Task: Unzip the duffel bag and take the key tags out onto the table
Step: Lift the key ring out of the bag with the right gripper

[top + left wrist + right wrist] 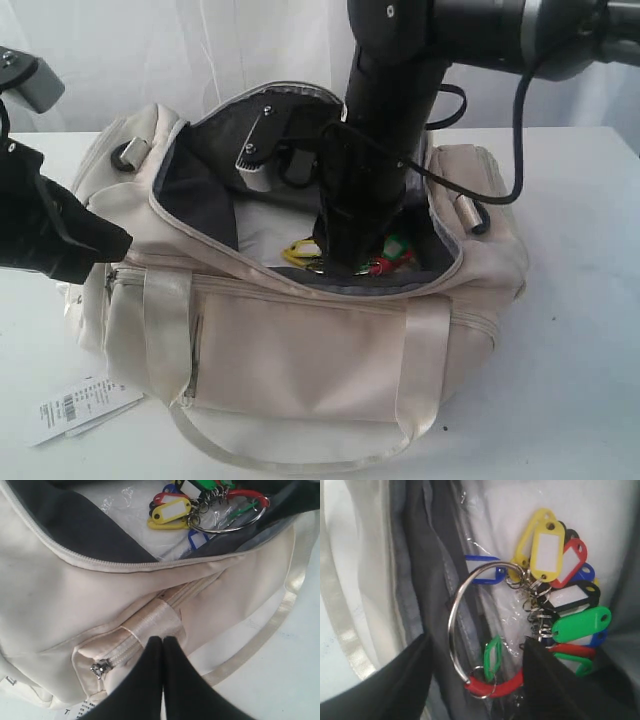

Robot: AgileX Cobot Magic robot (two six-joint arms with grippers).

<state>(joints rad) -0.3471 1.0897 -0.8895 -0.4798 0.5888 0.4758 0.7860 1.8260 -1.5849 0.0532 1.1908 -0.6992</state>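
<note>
Since the duffel bag (pixel 300 350) lies unzipped on the desk (pixel 570 400), the right tool (pixel 477 647) reaches inside, jaws apart around the ring (pixel 451 615) of the key tags (pixel 555 565) on its floor; the left tool (pixel 163 642), pressed together, hangs still in the air by the bag's left front.

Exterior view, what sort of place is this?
Probably a robot lab or test bench: a plain white table, a white curtain behind it, and black robot arms working on a duffel bag.
</note>
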